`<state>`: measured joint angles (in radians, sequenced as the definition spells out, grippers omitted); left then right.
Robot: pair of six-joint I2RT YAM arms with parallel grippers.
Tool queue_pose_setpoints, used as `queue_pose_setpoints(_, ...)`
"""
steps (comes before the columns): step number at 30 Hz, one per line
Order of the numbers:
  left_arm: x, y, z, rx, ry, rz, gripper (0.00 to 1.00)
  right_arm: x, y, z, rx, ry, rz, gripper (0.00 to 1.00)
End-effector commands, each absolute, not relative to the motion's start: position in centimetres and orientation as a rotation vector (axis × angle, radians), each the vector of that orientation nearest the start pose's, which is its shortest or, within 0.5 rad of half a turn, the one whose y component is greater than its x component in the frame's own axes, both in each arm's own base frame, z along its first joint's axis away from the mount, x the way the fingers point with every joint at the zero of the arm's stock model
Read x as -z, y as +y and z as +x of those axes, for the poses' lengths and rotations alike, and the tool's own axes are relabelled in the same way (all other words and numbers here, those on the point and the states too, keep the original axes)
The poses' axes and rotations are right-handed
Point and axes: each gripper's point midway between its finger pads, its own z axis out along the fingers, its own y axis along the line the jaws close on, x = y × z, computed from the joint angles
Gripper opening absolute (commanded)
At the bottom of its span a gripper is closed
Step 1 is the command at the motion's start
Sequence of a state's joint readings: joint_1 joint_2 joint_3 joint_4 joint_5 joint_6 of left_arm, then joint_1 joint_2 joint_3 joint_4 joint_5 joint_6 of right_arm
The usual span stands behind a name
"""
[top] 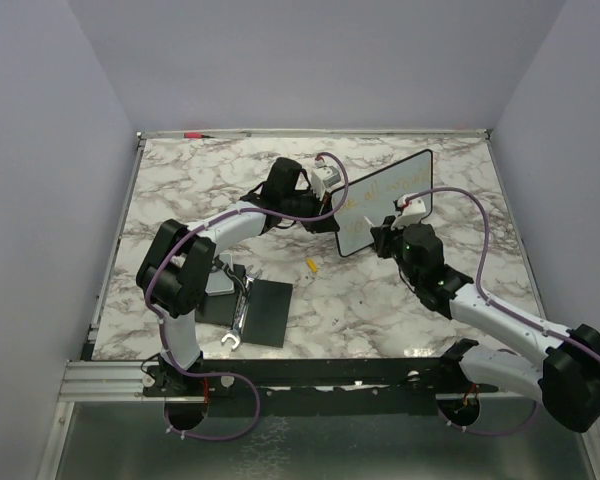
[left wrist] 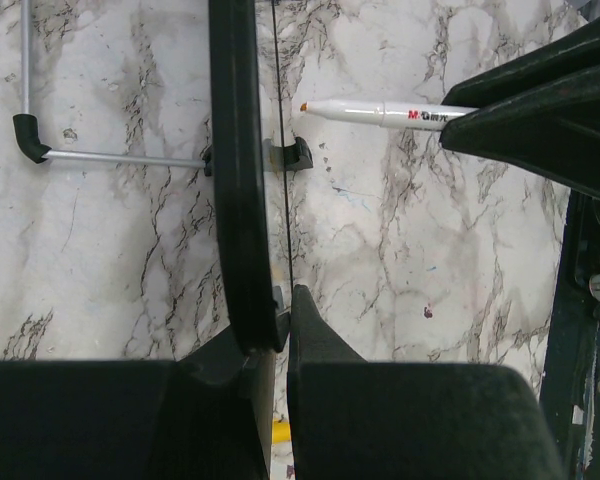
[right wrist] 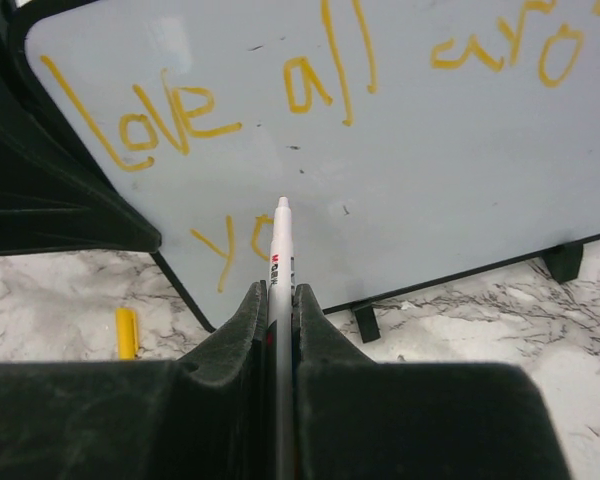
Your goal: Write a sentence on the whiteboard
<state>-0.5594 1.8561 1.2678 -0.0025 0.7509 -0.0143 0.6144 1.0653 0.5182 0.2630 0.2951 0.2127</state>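
The whiteboard (top: 395, 190) stands tilted on the marble table, propped on its stand. My left gripper (left wrist: 277, 305) is shut on the whiteboard's black edge (left wrist: 235, 170), seen edge-on. My right gripper (right wrist: 280, 295) is shut on a white marker (right wrist: 280, 255) whose tip is just short of the white surface (right wrist: 430, 170). Yellow lettering (right wrist: 180, 110) reads "love all aro.." on the upper line, and "yo" (right wrist: 230, 245) starts the lower line beside the marker tip. In the left wrist view the marker (left wrist: 380, 112) points at the board from the right.
A yellow marker cap (top: 311, 265) lies on the table in front of the board. A flat black pad (top: 260, 310) with a wrench (top: 236, 322) sits at the near left. A red-tipped pen (top: 195, 134) lies at the far edge.
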Motion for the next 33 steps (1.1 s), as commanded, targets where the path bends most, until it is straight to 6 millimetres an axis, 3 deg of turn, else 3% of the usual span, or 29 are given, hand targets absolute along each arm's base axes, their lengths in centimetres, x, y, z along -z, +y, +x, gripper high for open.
queue_pose_setpoints(1,-13.9,-35.9,33.3,1.154,1.923,1.056,0.00,-15.4,15.2,31.7,-0.214,1.864,-0.100,0.01)
queue_pose_setpoints(19,-13.7,-35.9,33.3,1.153,1.928,1.056,0.00,-15.0,16.6,33.0,-0.235,1.854,-0.148,0.01)
queue_pose_setpoints(33,-13.9,-35.9,33.3,1.154,1.924,1.057,0.00,-10.3,15.7,30.9,-0.229,1.987,-0.118,0.01)
